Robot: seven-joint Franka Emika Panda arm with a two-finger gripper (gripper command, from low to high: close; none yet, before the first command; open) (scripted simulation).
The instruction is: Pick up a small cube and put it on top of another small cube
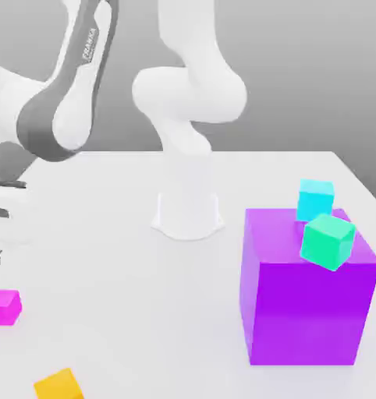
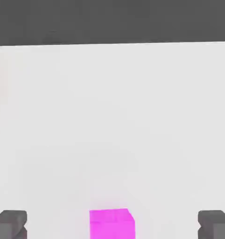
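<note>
The tool [image 2: 112, 224] is seen spread fully wide, nothing held, its dark fingertips [image 2: 10, 223] flanking the small plain magenta-pink cube [image 2: 111, 223] without contact. In the exterior view, that cube [image 1: 4, 306] is found on the white bench [image 1: 144, 296], at 9 o'clock from the big purple cube [image 1: 308, 300].

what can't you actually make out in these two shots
- Gripper: in the hand view just the two open fingertips show; the frame edge cuts off the rest.
- Magenta cube: its near part is cut by the hand view's edge.
- Orange-yellow cube: partly cut by the exterior view's bottom edge.
- Cyan cube: its lower corner is hidden by the green cube; whether they touch is unclear.
- Big purple cube: back faces hidden.
</note>
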